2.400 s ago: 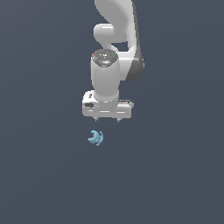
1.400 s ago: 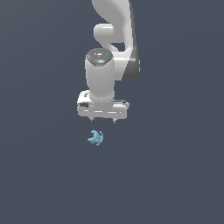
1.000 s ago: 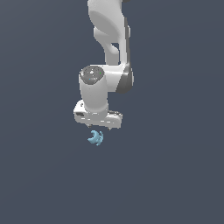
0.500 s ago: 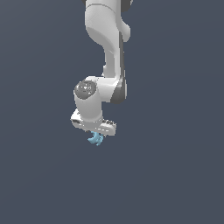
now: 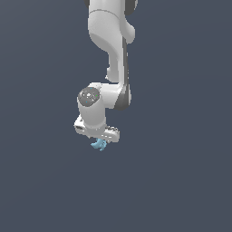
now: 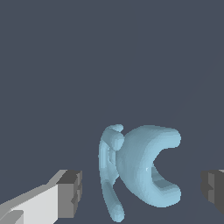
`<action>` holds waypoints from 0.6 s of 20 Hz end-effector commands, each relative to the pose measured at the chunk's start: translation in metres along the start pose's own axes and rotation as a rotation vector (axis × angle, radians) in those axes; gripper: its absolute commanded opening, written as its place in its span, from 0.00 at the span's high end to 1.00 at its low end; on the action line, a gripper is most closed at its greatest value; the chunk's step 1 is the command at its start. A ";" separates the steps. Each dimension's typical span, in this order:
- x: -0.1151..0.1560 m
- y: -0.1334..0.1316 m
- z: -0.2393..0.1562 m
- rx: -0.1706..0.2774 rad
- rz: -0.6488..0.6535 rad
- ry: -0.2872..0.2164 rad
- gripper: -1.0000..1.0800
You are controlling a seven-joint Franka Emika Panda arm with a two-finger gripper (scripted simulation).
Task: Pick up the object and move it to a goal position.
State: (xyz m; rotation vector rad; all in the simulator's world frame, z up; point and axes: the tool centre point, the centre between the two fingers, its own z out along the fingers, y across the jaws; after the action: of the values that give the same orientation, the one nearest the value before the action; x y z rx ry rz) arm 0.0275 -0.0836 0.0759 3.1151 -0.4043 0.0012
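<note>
Here, glossy lumpy light-blue crescent object [image 6: 144, 173], white claw [image 6: 142, 190] spread wide around it, dark-grey pads [image 6: 72, 188] apart

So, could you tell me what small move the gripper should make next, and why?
Probably close the gripper. In the wrist view the blue piece sits between the open fingers with gaps either side, so it is not yet gripped.

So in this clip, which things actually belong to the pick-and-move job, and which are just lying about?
Part of the job:
- light-blue crescent object, lying between the open fingers
- gripper, lowered around it, fingers apart and not touching it

Just lying about:
- nothing else shows; only the plain dark surface under the object
</note>
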 end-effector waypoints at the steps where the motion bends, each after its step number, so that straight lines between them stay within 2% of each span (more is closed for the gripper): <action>1: -0.001 0.000 0.013 0.000 0.001 -0.001 0.04; 5: -0.001 0.000 0.032 0.000 0.002 -0.001 0.04; 10: 0.000 0.000 0.039 0.000 0.003 -0.001 0.04; 11: 0.000 0.000 0.039 0.000 0.003 -0.001 1.00; 12: 0.000 0.000 0.039 0.000 0.003 -0.001 1.00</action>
State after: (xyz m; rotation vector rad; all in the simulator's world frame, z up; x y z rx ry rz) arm 0.0272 -0.0838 0.0374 3.1151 -0.4079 -0.0014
